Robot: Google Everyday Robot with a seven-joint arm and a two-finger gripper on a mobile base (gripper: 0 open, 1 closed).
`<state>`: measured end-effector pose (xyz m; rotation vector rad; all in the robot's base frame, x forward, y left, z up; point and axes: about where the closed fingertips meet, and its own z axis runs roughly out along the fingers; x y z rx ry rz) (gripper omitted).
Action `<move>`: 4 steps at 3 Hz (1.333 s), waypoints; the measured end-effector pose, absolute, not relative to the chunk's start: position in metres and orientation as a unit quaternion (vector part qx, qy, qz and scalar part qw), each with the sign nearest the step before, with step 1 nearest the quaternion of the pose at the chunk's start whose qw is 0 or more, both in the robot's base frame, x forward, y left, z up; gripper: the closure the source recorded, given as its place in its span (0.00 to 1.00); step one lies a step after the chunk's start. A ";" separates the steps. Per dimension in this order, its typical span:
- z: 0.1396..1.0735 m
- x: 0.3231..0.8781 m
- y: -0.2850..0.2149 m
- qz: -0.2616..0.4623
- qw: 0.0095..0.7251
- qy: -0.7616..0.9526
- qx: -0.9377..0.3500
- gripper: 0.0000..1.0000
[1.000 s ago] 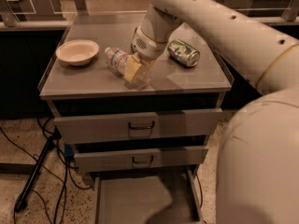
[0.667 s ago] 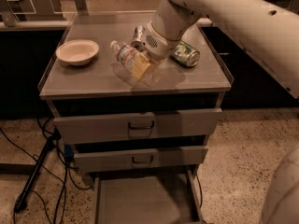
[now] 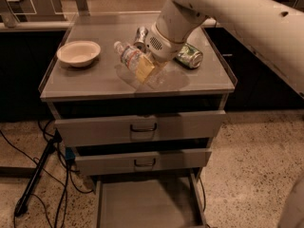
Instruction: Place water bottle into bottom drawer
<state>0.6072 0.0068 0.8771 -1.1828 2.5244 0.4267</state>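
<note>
On the left of the grey cabinet top [image 3: 95, 82] sits a shallow white bowl [image 3: 78, 52]. Just right of it the water bottle [image 3: 129, 55] (clear, ribbed, with a white cap and a pale label band) hangs tilted above the surface, cap up and to the left. The gripper [image 3: 146, 70] is clamped on its lower end. A silver can [image 3: 140, 35] stands just behind, and a green can [image 3: 191, 56] lies further right. Below, the bottom drawer [image 3: 147, 203] is pulled open, showing a plain flat grey floor.
</note>
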 end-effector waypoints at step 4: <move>0.844 0.500 -0.001 0.165 0.140 0.888 -0.405 1.00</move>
